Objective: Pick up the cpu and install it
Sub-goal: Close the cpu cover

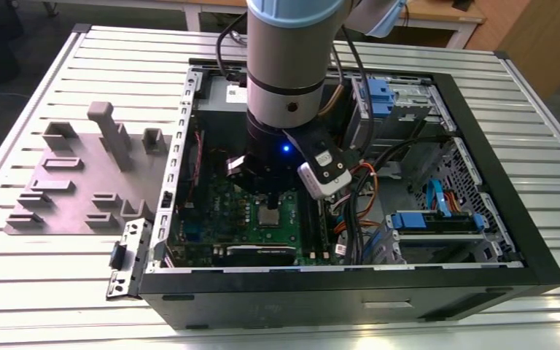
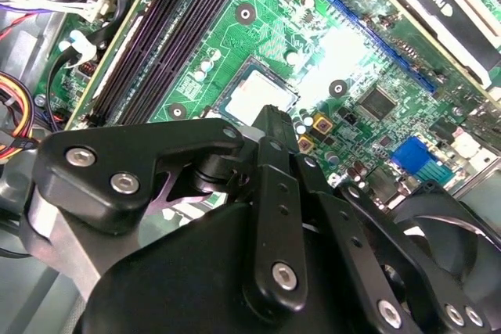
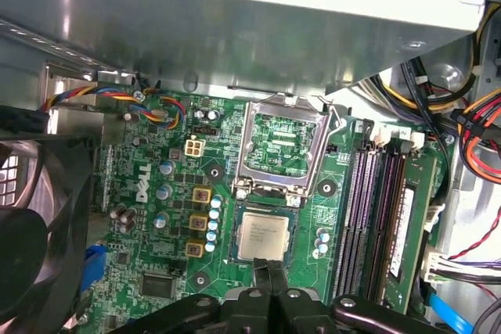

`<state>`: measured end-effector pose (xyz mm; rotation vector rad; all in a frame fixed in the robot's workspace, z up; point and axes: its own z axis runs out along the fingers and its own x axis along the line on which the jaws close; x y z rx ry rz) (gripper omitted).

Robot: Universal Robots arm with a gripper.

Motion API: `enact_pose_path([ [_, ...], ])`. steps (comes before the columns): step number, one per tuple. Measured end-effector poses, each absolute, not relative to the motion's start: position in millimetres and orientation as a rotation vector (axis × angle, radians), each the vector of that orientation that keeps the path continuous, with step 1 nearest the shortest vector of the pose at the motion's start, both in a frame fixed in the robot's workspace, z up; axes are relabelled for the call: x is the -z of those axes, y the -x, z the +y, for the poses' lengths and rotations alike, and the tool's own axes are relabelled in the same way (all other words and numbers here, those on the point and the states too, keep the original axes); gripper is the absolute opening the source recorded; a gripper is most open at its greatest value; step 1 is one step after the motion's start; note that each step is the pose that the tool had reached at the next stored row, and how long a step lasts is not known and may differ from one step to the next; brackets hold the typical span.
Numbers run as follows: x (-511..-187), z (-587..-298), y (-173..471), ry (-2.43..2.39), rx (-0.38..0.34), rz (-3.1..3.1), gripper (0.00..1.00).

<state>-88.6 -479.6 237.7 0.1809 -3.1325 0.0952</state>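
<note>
Your cpu lies flat, seated on the motherboard, so placing looks done. The hand hangs just beside it, fingers pressed together, empty. The socket frame stands open, unlatched.

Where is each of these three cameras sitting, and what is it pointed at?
Exterior view: off the arm, above, looking down into the open computer case on the slatted table; shows the arm reaching in.
First wrist view: on the arm, facing the motherboard, open socket frame and cpu; shows the pincer.
Second wrist view: on the arm, facing the motherboard from another angle; shows the black pincer linkage.
Shared: both wrist views show the cpu beside the pincer.
</note>
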Motion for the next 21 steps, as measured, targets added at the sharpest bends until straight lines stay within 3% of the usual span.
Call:
enact_pose_path([
  [21,-237.5,-479.7,88.6,-0.354,-0.096,-3.124,0.11],
])
